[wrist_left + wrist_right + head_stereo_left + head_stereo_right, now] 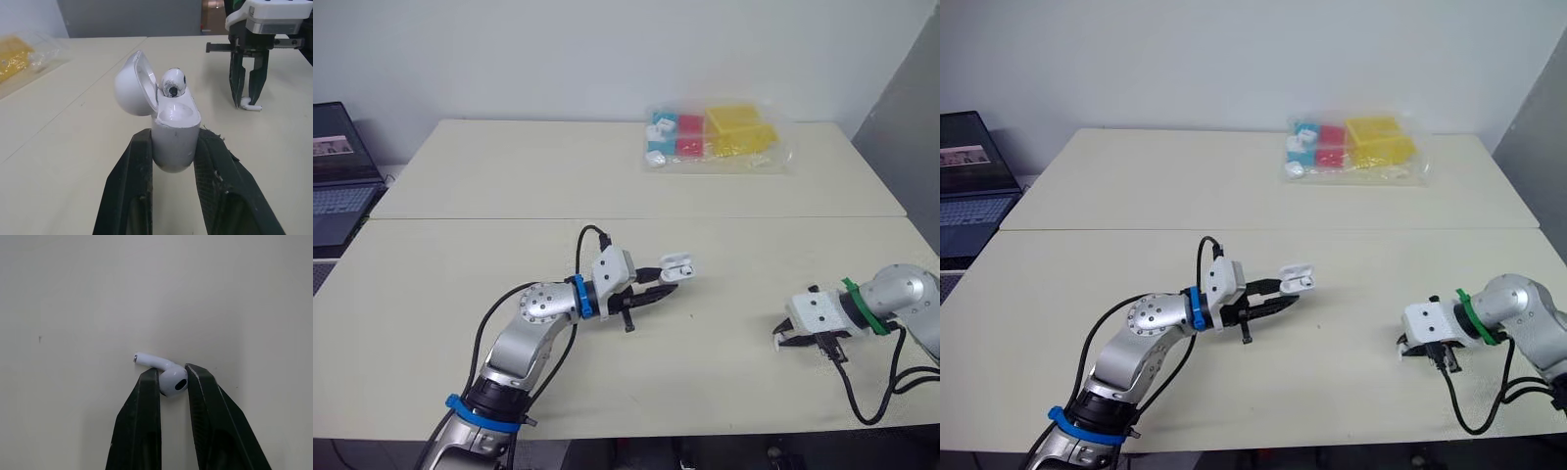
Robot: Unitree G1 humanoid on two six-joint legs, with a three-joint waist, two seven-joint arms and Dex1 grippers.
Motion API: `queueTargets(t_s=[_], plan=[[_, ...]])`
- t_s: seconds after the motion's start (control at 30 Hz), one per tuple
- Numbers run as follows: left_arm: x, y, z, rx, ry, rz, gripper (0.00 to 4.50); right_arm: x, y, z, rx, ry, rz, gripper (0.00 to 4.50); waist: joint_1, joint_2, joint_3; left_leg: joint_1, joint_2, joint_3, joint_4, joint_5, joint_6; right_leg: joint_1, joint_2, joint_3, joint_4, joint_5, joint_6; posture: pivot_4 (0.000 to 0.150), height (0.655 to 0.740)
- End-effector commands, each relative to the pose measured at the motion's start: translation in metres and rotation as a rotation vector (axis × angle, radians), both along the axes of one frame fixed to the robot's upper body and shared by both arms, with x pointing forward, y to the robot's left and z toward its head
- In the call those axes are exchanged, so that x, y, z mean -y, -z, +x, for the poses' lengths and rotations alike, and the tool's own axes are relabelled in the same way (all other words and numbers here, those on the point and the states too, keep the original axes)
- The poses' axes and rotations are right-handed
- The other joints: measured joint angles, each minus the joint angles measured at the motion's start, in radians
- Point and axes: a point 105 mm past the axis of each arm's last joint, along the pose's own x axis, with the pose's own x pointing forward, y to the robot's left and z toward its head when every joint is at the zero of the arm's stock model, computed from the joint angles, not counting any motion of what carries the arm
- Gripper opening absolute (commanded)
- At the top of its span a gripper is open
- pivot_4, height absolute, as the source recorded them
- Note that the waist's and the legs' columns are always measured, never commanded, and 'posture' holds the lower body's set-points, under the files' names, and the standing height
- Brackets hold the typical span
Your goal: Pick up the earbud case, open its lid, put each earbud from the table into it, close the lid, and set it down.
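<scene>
My left gripper (172, 147) is shut on the white earbud case (173, 134), held above the middle of the table (460, 255) with its lid (134, 84) swung open. One white earbud (173, 82) sits in the case. At the right of the table my right gripper (172, 378) points down at the surface and is shut on the second white earbud (166, 374), whose stem sticks out sideways against the tabletop. In the eye views the case (677, 266) is at the tip of the left gripper (664, 278), and the right gripper (787, 340) is low over the table.
A clear bag (717, 138) of blue, red and yellow items lies at the far side of the table. An open laptop (337, 176) stands off the table's left edge. A black cable (871, 392) loops from my right wrist near the front edge.
</scene>
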Motion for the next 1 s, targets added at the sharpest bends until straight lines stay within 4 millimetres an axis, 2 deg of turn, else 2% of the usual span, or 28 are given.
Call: queueTargets(t_s=[0.03, 0.23, 0.5, 0.6, 0.8, 0.93, 1.0], plan=[[-0.003, -0.011, -0.006, 0.041, -0.007, -0.023, 0.8, 0.002, 0.0, 0.007, 0.007, -0.052, -0.043, 0.4, -0.001, 0.0, 0.0, 0.0, 0.0, 0.0, 0.0, 0.0, 0.0, 0.0, 0.0, 0.0, 0.0, 0.0, 0.0, 0.15, 0.74], [-0.005, -0.006, -0.012, 0.027, -0.019, -0.023, 0.8, 0.004, -0.004, 0.018, 0.048, -0.144, -0.104, 0.4, 0.002, 0.0, 0.0, 0.005, 0.0, 0.0, 0.001, 0.0, 0.0, 0.005, -0.001, 0.0, 0.0, 0.0, -0.001, 0.15, 0.74], [-0.003, -0.005, -0.011, 0.02, -0.016, -0.025, 0.8, 0.017, -0.01, 0.022, 0.123, -0.267, -0.201, 3.11, 0.004, 0.0, 0.0, 0.009, 0.0, 0.0, 0.0, 0.0, 0.0, 0.009, -0.003, 0.0, -0.001, 0.0, -0.001, 0.15, 0.74], [-0.002, -0.005, -0.01, 0.02, -0.013, -0.026, 0.8, 0.021, -0.015, 0.023, 0.128, -0.275, -0.212, 3.15, 0.005, 0.0, 0.0, 0.009, 0.0, 0.0, 0.0, 0.0, 0.0, 0.009, -0.005, 0.0, 0.0, 0.0, -0.001, 0.15, 0.74], [-0.001, -0.008, -0.008, 0.022, -0.01, -0.029, 0.8, 0.033, -0.041, 0.022, 0.163, -0.208, -0.218, 3.15, 0.005, 0.001, 0.0, 0.009, 0.0, 0.0, 0.0, 0.0, 0.0, 0.009, -0.008, 0.0, 0.0, 0.0, -0.001, 0.15, 0.74], [0.0, -0.007, -0.009, 0.015, 0.0, -0.031, 0.8, 0.032, -0.072, 0.011, 0.179, 0.118, -0.027, 3.15, 0.01, 0.002, 0.001, 0.008, 0.0, -0.001, -0.001, 0.0, 0.0, 0.009, -0.01, -0.001, 0.0, 0.0, -0.002, 0.15, 0.74], [0.0, -0.006, -0.009, 0.014, 0.006, -0.033, 0.8, 0.029, -0.078, 0.006, 0.151, 0.276, 0.062, 3.15, 0.012, 0.002, 0.001, 0.007, 0.0, -0.002, -0.001, 0.0, 0.0, 0.01, -0.011, -0.001, 0.0, 0.001, -0.003, 0.15, 0.74]])
